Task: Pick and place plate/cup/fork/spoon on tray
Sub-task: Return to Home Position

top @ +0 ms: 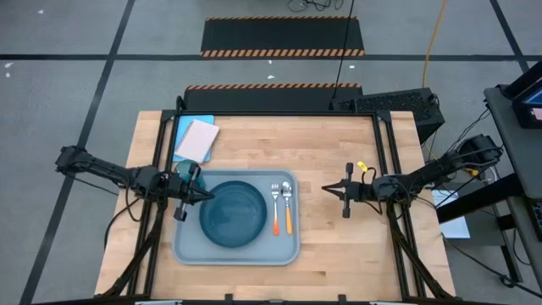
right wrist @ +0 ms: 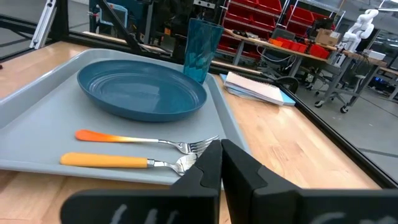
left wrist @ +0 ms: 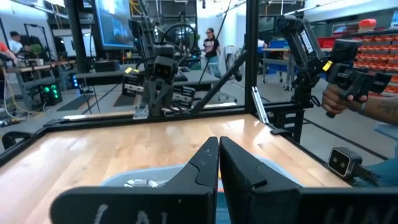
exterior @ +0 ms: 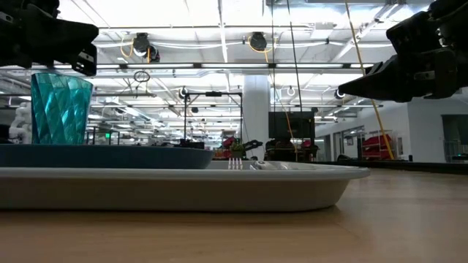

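1. The tray [top: 188,251] lies on the wooden table [top: 356,263] with its long side running left to right in the high view, and it holds all four pieces.
2. The fork [top: 274,209] and the spoon [top: 288,208] lie side by side on the tray's right part, just apart and parallel. Their long axes run front to back: orange handles toward the table's front edge, metal ends toward the far edge. The fork is the one nearer the plate.
3. The plate [top: 232,213] sits flat at the tray's middle, just left of the fork.
4. The cup [top: 188,172] stands upright at the tray's far left corner, just beside the plate's rim.
5. The left gripper [top: 208,196] hangs above the tray at the plate's left rim, pointing right, with the cup just beyond it. Its fingers are pressed nearly together and hold nothing.
6. The right gripper [top: 326,189] hovers over bare table just right of the tray, pointing left toward the cutlery, well clear of the spoon. Its fingers are also drawn together and empty.
7. Beyond the tray's far left corner lies a flat blue-and-pink rectangle [top: 195,140].
8. Past the table, in the left wrist view, a person's hand [left wrist: 341,99] grips a dark device.
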